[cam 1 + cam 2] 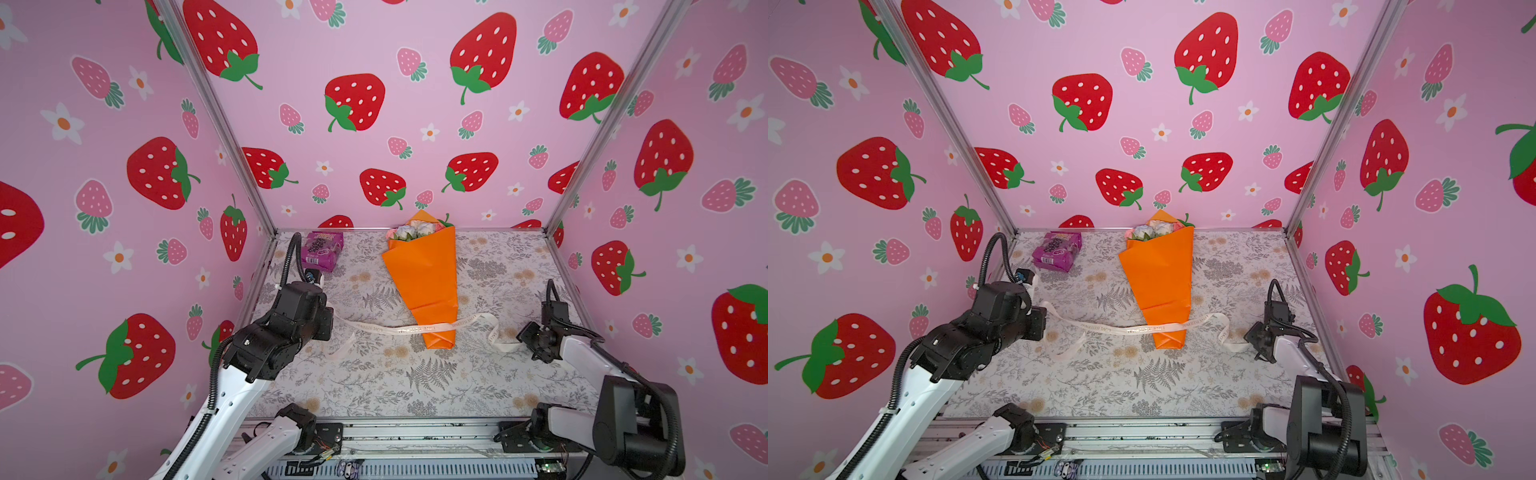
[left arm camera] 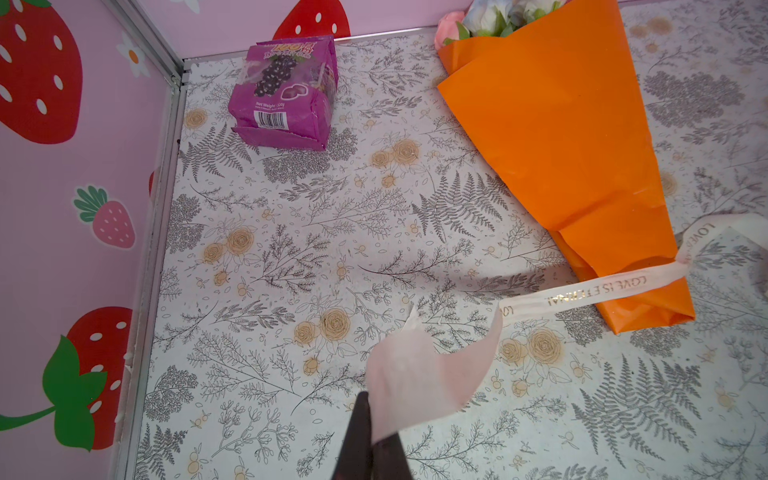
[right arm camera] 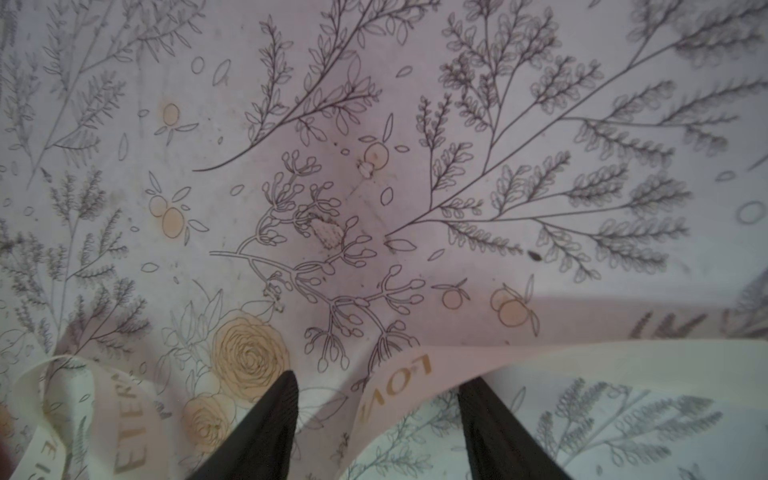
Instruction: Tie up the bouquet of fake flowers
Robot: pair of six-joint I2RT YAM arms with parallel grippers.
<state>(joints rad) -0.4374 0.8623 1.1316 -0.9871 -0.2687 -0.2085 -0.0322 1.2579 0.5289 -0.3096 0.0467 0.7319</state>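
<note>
Centrally on the worktop (image 1: 374, 386) lies the bouquet (image 1: 419, 274), with the ribbon (image 1: 399, 329) crossing its narrow end. Left end effector (image 2: 368, 415) clamps one ribbon tail. The right end effector (image 3: 380, 377), jaws apart, straddles the other tail and should close squarely, keeping tension.

The counter (image 1: 374, 386) carries a grey fern and tan rose print. The bouquet of fake flowers (image 1: 422, 274) lies flat at centre, flower heads at the counter's far edge. A purple snack packet (image 1: 323, 250) lies near the far left corner, well apart. A cream ribbon (image 1: 395, 329) crosses over the bouquet's narrow end.
</note>
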